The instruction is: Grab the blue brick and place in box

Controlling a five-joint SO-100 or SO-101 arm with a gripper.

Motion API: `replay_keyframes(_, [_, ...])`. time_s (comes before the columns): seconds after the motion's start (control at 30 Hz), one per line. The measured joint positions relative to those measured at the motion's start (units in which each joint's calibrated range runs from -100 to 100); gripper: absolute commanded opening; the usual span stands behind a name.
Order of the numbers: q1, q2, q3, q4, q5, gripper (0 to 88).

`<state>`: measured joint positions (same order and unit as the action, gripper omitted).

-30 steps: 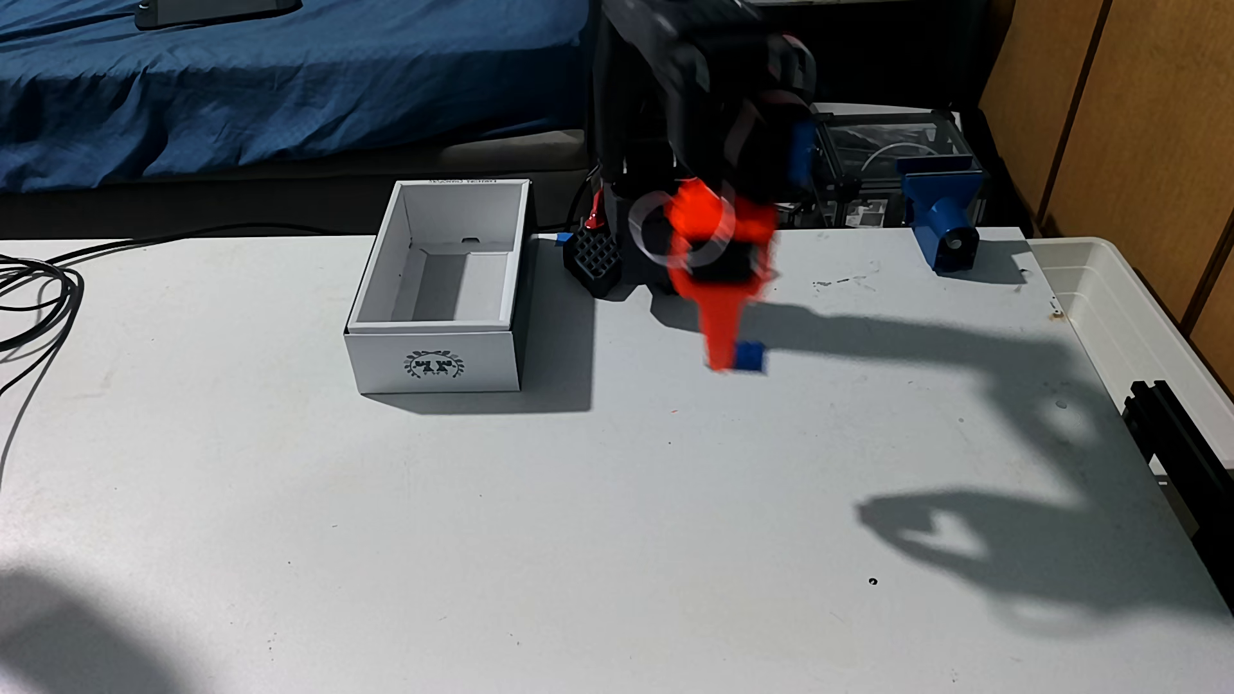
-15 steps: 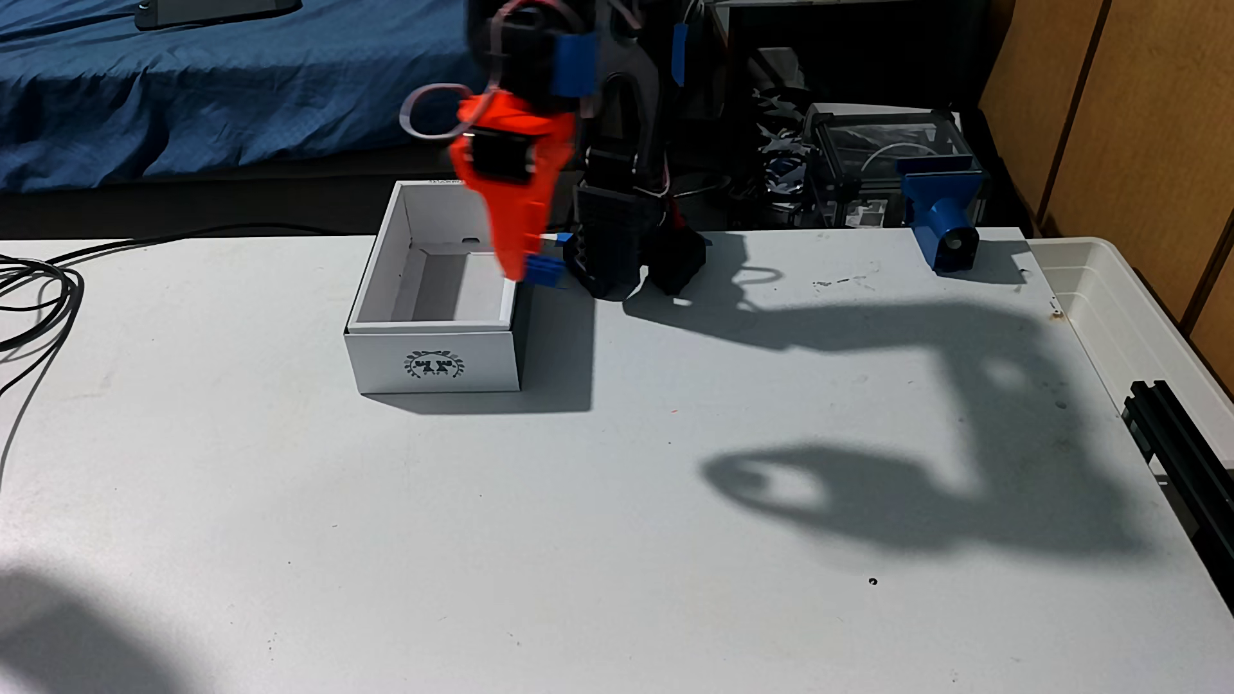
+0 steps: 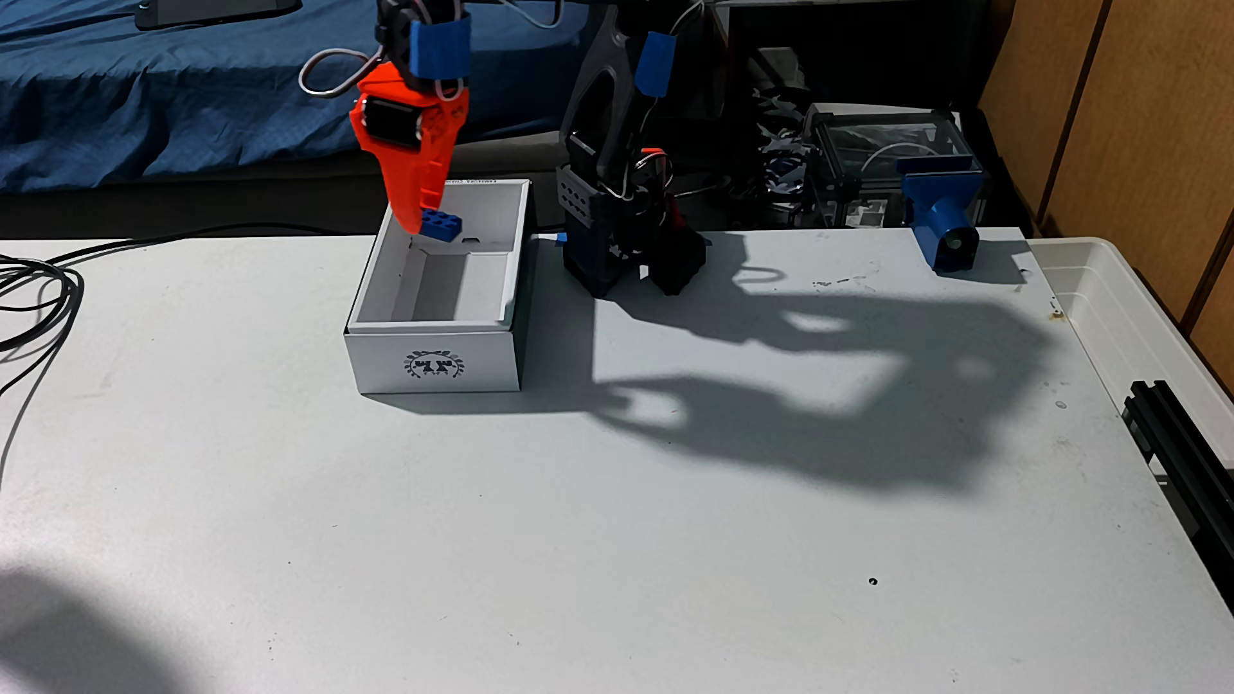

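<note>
Item: my gripper (image 3: 427, 223), orange, hanging point-down over the far left corner of the box (image 3: 433, 364). Closed on the blue brick (image 3: 441, 225), which sticks out to the right of my fingertips, studs up and slightly tilted; the second finger is hidden behind the first, so the exact pinch I can only presume.
Item: brick held in the air above the box's open top, clear of the inner floor.
Item: box, white, wreath emblem on the near wall, standing on the white table (image 3: 601, 534), just left of my arm's base (image 3: 621, 253).
Item: blue printed part (image 3: 941, 213), far right edge of table, well apart
</note>
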<state>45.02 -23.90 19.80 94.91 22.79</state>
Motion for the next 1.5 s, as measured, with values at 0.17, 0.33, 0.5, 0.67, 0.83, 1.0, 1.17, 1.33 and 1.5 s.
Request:
replay_keyframes(0.17, [4.6,0.0,8.6,-7.6,3.3,0.9])
replay_keyframes(0.33, [6.4,0.0,16.3,-14.7,3.9,0.9])
replay_keyframes(0.5, [7.4,0.0,20.7,-16.2,3.9,0.9])
replay_keyframes(0.67, [7.7,0.0,22.9,-16.2,3.9,0.9])
replay_keyframes(0.83, [7.7,-0.1,23.0,-16.2,3.9,5.3])
replay_keyframes(1.0, [9.2,-0.1,23.0,-16.2,3.9,17.0])
replay_keyframes(1.17, [10.7,-0.1,23.0,-16.2,3.9,19.0])
replay_keyframes(1.33, [11.2,-0.1,22.6,-16.0,3.9,18.6])
replay_keyframes(1.5, [10.0,-2.2,17.1,-11.3,3.5,18.5])
